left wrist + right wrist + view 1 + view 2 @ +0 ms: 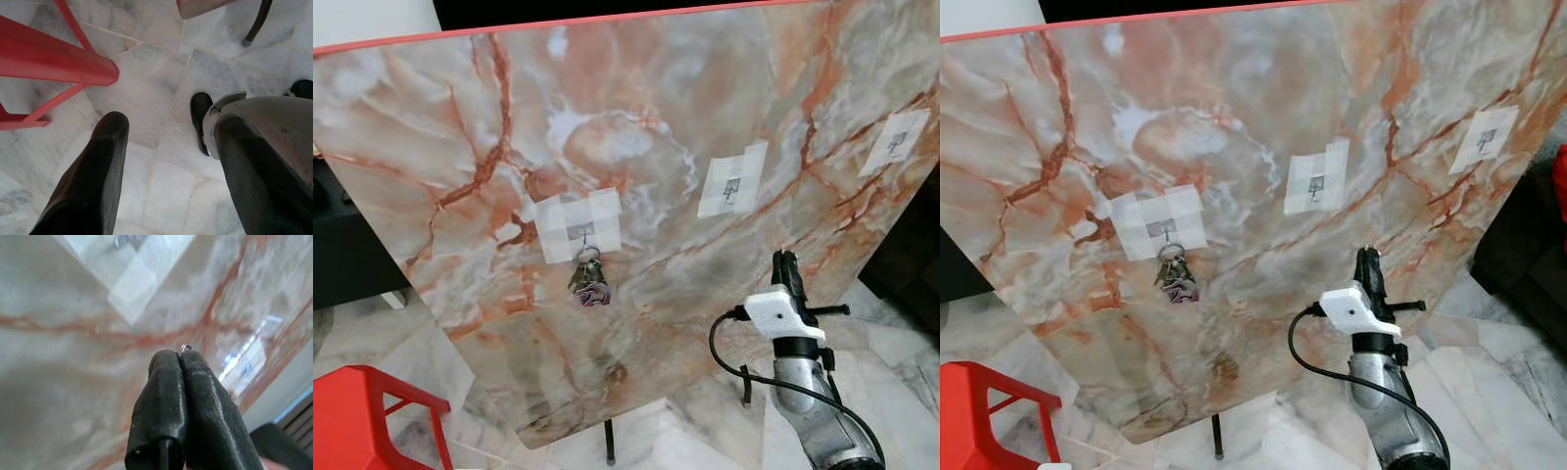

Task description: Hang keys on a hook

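My right gripper (179,363) pinches a small key ring (184,348) between closed fingertips, just below the middle hook (732,186). Another key bunch (587,279) hangs to the left. My left gripper (166,161) hangs wide.

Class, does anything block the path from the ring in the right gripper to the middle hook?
Nothing visible does. The right gripper, shut on a small metal ring, sits below the middle hook with only bare marble board between. The hung keys are off to its left.

Head eyes face marble board (636,147); wrists close.
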